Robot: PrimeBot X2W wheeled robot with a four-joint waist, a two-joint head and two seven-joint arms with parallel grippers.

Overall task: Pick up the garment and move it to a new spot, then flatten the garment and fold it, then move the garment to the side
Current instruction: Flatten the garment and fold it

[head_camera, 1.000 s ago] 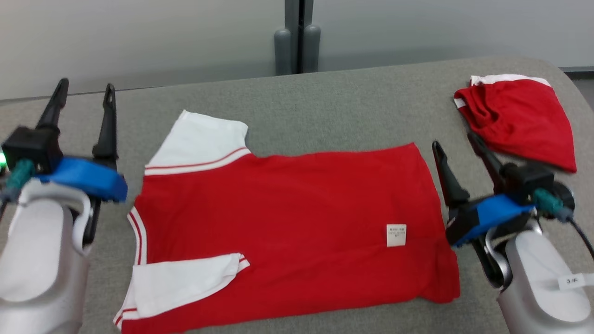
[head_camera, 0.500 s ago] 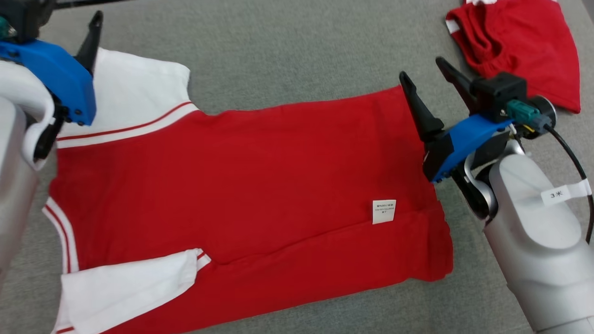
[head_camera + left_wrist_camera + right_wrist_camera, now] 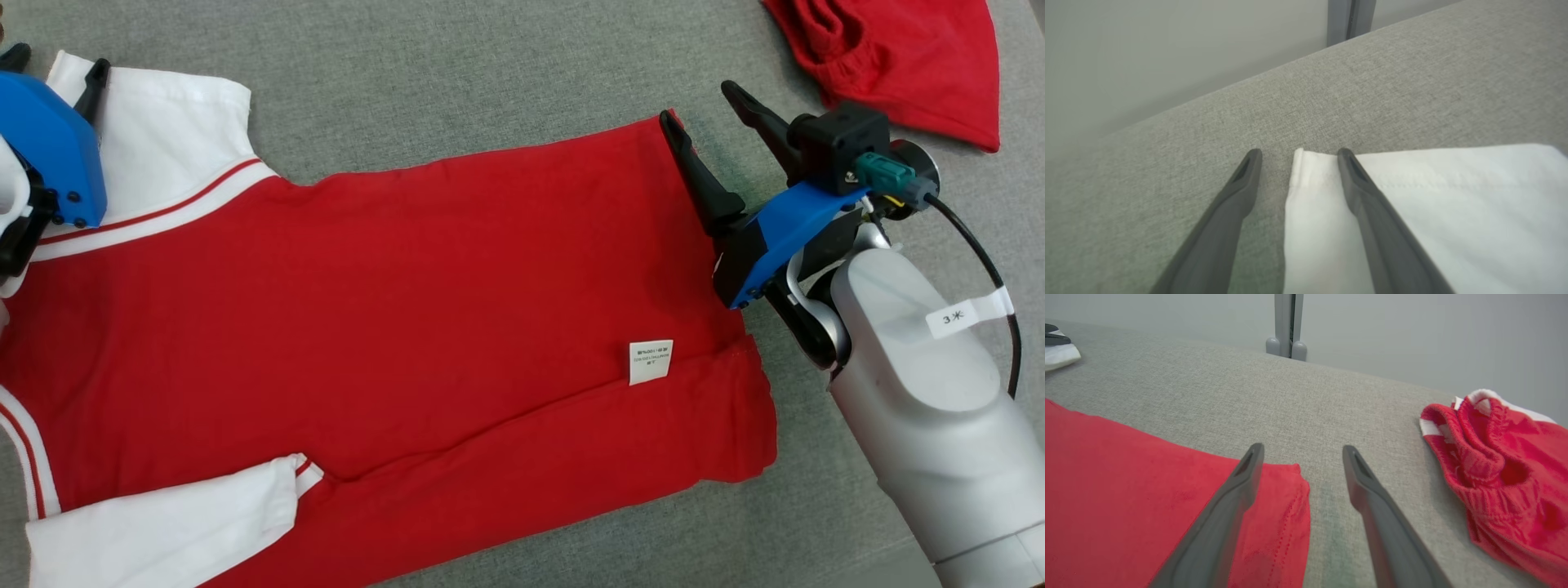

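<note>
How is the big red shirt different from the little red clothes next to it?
The shirt lies spread flat; the little garment sits bunched up. The shirt has white sleeves; the little garment shows just a bit of white trim. Both are red and lie on the grey surface.

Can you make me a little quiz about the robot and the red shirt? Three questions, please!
1. True or false: the right tool is shut on the red shirt.
2. Which part of the shirt lies between the fingers of the left tool?
A) a corner of the white sleeve
B) the small label
C) the red bottom hem
3. Fill in: the crumpled red garment lies on the robot's ____ side of the shirt.

Key:
1. False. It is open, with one finger on either side of the shirt's corner.
2. A
3. right
</note>
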